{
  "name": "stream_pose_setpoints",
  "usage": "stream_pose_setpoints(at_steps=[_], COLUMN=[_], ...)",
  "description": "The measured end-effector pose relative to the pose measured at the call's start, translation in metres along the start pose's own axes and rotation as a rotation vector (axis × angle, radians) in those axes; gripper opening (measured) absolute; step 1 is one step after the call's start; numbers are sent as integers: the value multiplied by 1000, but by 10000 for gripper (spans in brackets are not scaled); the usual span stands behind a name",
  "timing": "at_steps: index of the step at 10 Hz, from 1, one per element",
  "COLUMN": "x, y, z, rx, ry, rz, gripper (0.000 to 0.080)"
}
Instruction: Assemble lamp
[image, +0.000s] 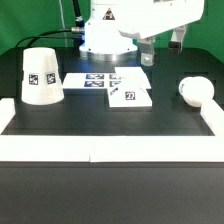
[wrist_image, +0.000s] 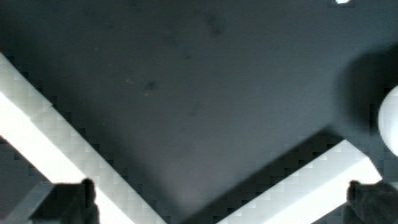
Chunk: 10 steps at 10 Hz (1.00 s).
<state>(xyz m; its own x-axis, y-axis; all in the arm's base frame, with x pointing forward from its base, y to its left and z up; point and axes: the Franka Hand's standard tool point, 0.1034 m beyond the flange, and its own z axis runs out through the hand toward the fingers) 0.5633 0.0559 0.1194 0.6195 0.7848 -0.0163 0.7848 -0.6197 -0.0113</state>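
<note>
**Gripper** (wrist_image: 217, 205): raised above the table (image: 100, 120), nearer the exterior camera than the base and toward the exterior view's right of it. Fingers (wrist_image: 64, 200) spread wide, nothing between them.

**Base** (image: 130, 92): raised block with sloping sides, tag on the side, lying on the table near its middle. Taken as the landmark below.

**Shade** (image: 42, 75): well apart from the base, to the exterior view's left of it. Upright on its wide mouth, tags facing the camera.

**Bulb** (image: 195, 92): well apart from the base, to the exterior view's right of it. Lying on the table, not mounted.

**Marker board** (image: 92, 80): just beside the base on the exterior view's left; touching or not, cannot tell.

**Containers:** none proper. White rail (image: 100, 148) bounding the table, with base, bulb and shade all inside it. Shade hollow by form, but mouth down, so contents not visible. Nothing seated in the base.

**Hazards, judged:**
- Likely roll of the rounded bulb under an off-centre pinch, toward the rail and away from the base.
- Slope-sided base hard to pinch low down; likely to skid toward the marker board if pushed.
- Tapered shade apt to slip upward out of closing fingers, or tip if clipped.
- Crooked seating if the bulb's neck meets the base tilted.
</note>
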Motion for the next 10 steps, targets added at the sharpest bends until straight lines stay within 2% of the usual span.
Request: stream_pose_setpoints(at_steps=[8, 10], x=[-2, -34], y=[0, -7], z=[1, 9], rx=[0, 3], ry=[-1, -12], rz=[1, 41], gripper=[700, 700])
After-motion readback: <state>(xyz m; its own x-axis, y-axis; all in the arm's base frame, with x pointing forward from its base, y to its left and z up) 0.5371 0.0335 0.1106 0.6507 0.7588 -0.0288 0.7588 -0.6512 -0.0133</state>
